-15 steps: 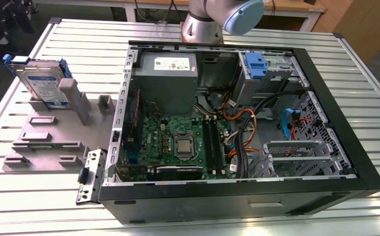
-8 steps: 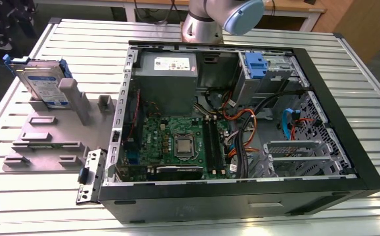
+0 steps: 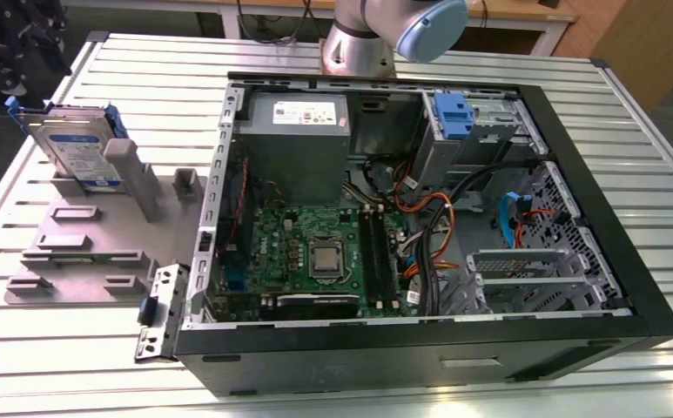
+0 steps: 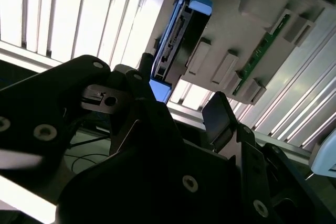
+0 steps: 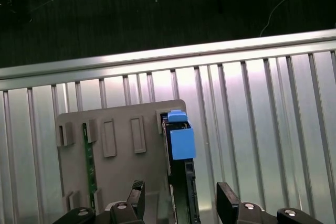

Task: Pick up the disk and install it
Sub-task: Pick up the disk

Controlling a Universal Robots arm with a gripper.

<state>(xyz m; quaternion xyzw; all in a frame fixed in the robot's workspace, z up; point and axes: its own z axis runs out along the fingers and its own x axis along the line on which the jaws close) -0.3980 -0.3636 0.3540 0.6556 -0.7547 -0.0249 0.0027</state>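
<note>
Pick step: gripper with jaws apart, poised over the disk, which stands on edge in the grey fixture; apparently no contact yet, so a grasp calls for pads squared to its flat faces.

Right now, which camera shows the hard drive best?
The exterior view: the hard drive stands on edge in the grey holder, its labelled face showing. Both wrist views show it edge-on, a thin side with blue rail ends.
</note>
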